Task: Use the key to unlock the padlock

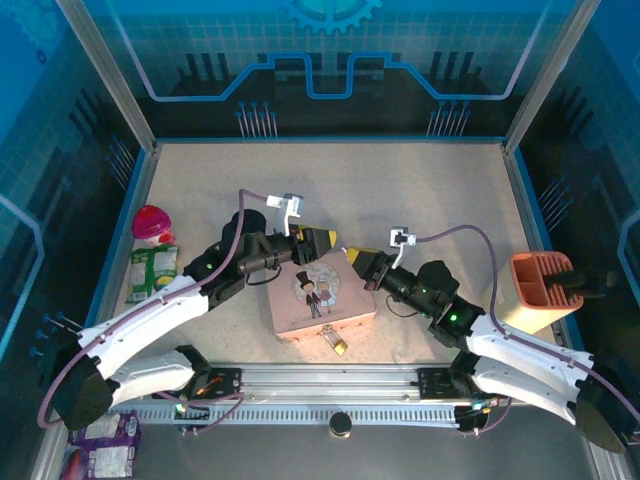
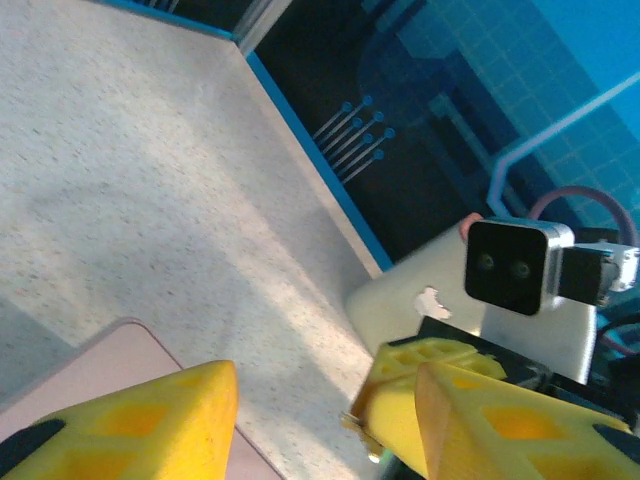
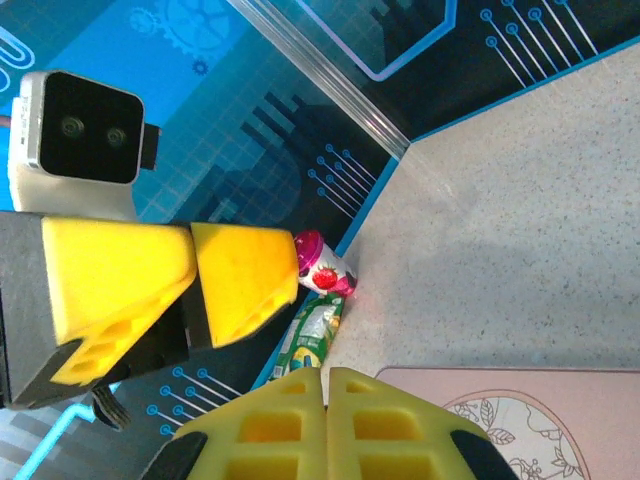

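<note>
Left claw: my left claw (image 1: 322, 240) hangs over the far edge of the pink tin (image 1: 300, 322). From my left wrist its yellow fingers (image 2: 150, 425) stand apart, with bare table and a corner of the tin in the gap. Nothing is gripped.
Right claw: my right claw (image 1: 357, 258) sits at the tin's far right corner, its tip turned toward the left claw, near it but not touching. From my right wrist its two fingers (image 3: 270, 430) are pressed flat together with no gap.
Held in right claw: I cannot tell whether anything thin is pinched between those fingers.
Padlock: the padlock (image 1: 337, 343) hangs from the clasp on the tin's near side. Its brass body is toward my bases and its silver end toward the tin. It is apart from both claws.
Key: too small for me to tell apart from the padlock's silver end.
Tin: lies flat, with the round picture of a cartoon couple facing up.
Left wall: a pink-capped bottle (image 1: 150, 222) with a green packet (image 1: 152, 270) just beside it.
Right wall: an orange holder (image 1: 538, 290).
</note>
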Available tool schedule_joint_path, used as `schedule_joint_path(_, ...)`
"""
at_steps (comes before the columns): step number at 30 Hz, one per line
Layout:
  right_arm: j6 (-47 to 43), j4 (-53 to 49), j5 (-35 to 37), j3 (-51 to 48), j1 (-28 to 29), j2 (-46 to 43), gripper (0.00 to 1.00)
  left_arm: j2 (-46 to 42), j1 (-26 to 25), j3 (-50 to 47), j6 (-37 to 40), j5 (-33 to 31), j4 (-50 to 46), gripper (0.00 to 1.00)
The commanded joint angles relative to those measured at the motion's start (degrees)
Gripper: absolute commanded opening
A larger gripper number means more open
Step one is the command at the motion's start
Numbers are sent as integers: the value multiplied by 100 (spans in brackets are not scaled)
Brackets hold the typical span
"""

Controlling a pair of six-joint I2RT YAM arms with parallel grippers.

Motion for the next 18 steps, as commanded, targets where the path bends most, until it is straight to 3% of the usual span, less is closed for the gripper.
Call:
schedule_joint_path(1,-132,578,188,-77,85,49,0,101,15,-73,-456,495,301,49)
schedule_joint_path(13,1,1388,-18,-192,137,397,0,380,-2,-290,-850,937,1009,40)
schedule_joint_path(16,19,1465,-48,-178,143,464,0,387,1,-297,-885,937,1058,28)
schedule_joint_path(18,36,1545,49,-245,171,473,0,441,-17,-299,-948,978,1146,25)
